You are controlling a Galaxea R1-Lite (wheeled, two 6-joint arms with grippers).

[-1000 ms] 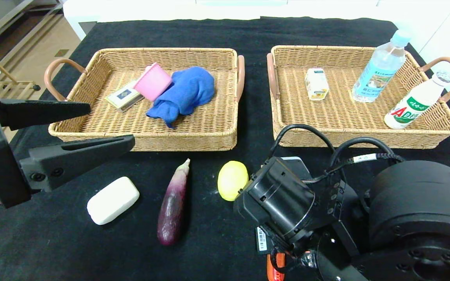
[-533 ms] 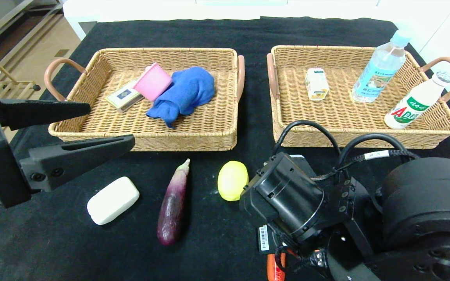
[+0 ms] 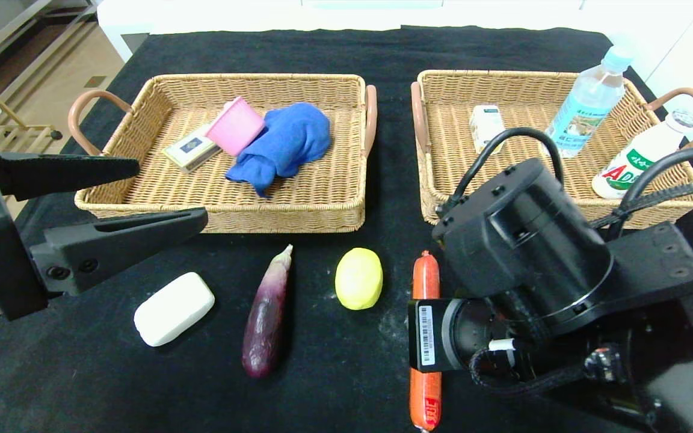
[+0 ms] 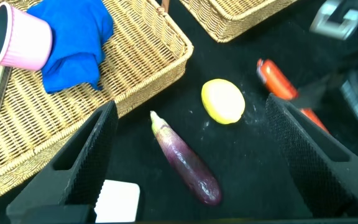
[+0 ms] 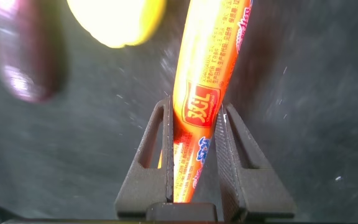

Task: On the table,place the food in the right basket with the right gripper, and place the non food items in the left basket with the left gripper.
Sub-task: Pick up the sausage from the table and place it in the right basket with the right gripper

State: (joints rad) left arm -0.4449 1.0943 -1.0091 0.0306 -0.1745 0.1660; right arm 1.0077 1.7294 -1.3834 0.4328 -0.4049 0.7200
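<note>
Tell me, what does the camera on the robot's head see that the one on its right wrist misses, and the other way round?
Only the head view shows both wicker trays, the left basket with its blue cloth and pink cup, the right basket with its bottles, plus the white bar and the open left claw.

Only the right wrist view shows the right claw shut on the sausage.

Both show the sausage, the yellow fruit, the aubergine and the black table.
</note>
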